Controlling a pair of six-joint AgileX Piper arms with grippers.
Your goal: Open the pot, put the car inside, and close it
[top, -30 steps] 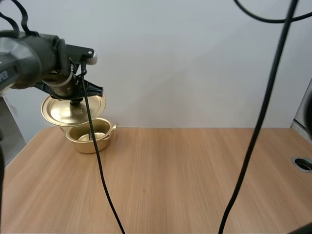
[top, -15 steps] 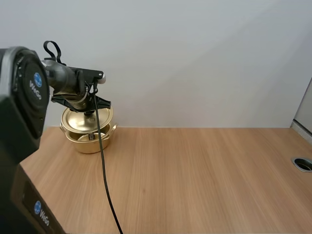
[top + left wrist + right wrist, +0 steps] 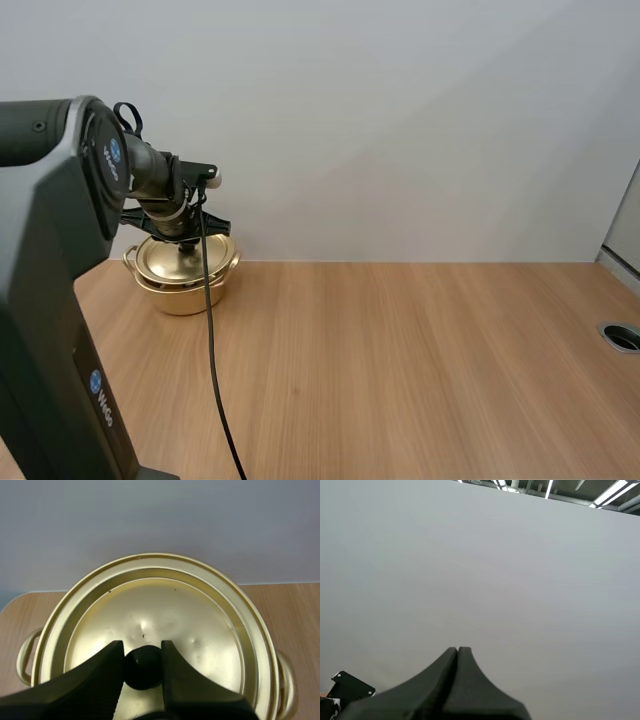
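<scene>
Far left of the surface point(image 3: 400, 360), toward its back edge, stands the gold pot point(image 3: 185, 298), w/ my left arm reaching over it from the left side. My left gripper point(image 3: 142, 652) points down onto the lid point(image 3: 165, 615) & is clenched on the black knob point(image 3: 143, 669) at the lid's cntr: one finger each side, tips pinching the ball btwn them. The lid is gold like the pot, w/ a few small dents & dark specks nr the middle.

From the left wrist cam the lid's edge hides the pot's rim, the concentric rings are the lid's own, & the lid is over the pot, not yet on it. It's still a touch raised, w/ a gap at the front. The high view agrees: the lid is held tilted just above the pot mouth, gripper straight above it. A loop handle point(image 3: 25, 657) sticks out on each side of the pot, both apart from my fingers. The pot's inside is hidden under the lid.

Moving right, the light wood-grain surface runs across to a round grommet hole point(image 3: 622, 337) nr its right edge, well apart from the pot.

My right gripper point(image 3: 457, 650) is clenched on nothing: both fingers pressed together as one dark wedge, tips aimed at a plain grey wall point(image 3: 495, 570).
</scene>
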